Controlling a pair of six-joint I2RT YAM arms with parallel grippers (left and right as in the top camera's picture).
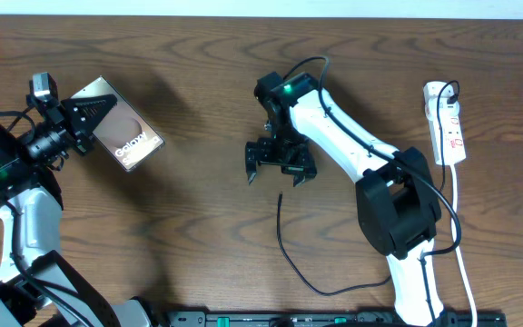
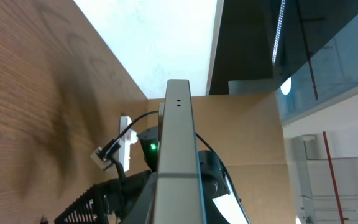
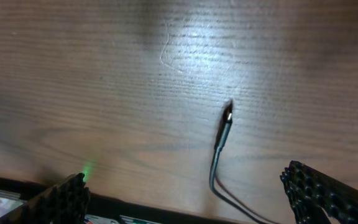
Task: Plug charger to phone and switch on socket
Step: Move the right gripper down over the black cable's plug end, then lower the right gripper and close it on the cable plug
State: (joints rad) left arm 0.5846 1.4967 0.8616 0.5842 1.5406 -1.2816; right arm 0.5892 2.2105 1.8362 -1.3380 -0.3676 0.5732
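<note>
My left hand (image 1: 91, 123) is clamped on one end of the phone (image 1: 133, 138) at the far left of the tabletop (image 1: 198, 82), its "Galaxy" face up. My right hand (image 1: 278, 174) hangs near the middle with its fingers (image 3: 64, 199) spread apart, right over the charger (image 1: 289, 254), whose plug tip lies bare on the wood between them. The phone and that tip are well apart. The socket (image 1: 445, 123) lies at the far right edge, beyond my right arm, and its white cord (image 1: 461, 254) trails toward me.

Left wrist: I see the phone (image 2: 178, 143) edge-on, cut off below. Overhead: switches on the socket (image 1: 447, 127) are too small to read.
</note>
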